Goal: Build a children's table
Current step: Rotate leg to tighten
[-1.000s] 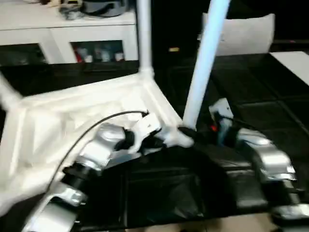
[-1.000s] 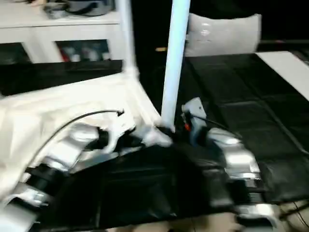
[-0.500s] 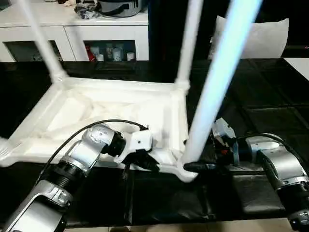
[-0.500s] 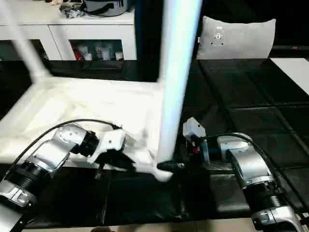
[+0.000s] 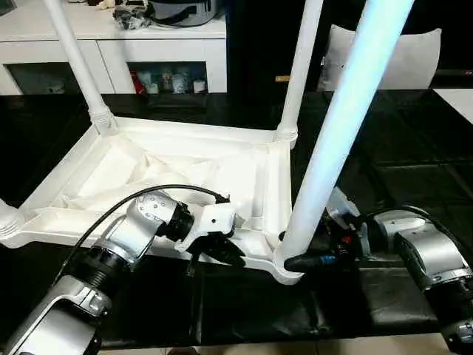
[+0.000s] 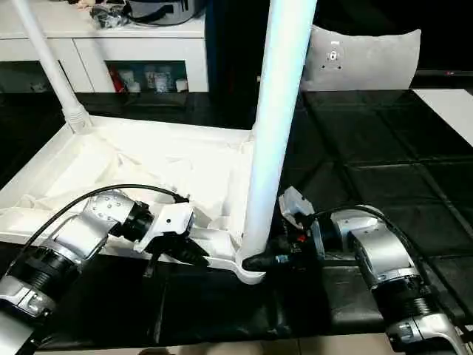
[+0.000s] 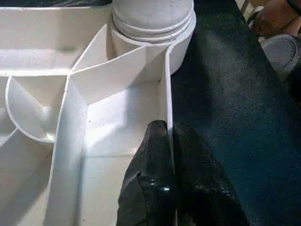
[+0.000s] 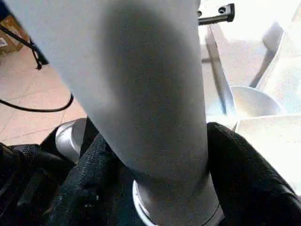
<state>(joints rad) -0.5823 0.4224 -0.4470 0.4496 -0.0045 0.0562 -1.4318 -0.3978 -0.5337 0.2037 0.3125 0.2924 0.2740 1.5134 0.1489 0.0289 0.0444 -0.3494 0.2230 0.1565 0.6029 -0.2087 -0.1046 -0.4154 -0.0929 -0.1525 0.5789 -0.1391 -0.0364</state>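
The white tabletop (image 5: 148,174) lies upside down on the black mat, its ribbed underside facing up. Legs stand in its corner sockets: the near right leg (image 5: 332,133), a far right one (image 5: 299,66) and a far left one (image 5: 74,59). My left gripper (image 5: 230,255) is shut on the tabletop's near rim, and the thin rim wall (image 7: 168,94) runs between its fingers (image 7: 155,155). My right gripper (image 5: 295,260) is at the foot of the near right leg (image 8: 150,84), with one black finger (image 8: 244,169) pressed on each side of it.
A white cabinet (image 5: 111,29) with shelves stands at the back left. A grey cushion (image 5: 414,52) leans at the back right. Black mat tiles (image 5: 414,148) cover the floor to the right, with a white board's corner (image 5: 458,96) at the far right edge.
The camera swung earlier, but the picture has hardly shifted since. My right gripper's fingers have stayed at the near right leg's foot. My left gripper keeps its hold on the rim.
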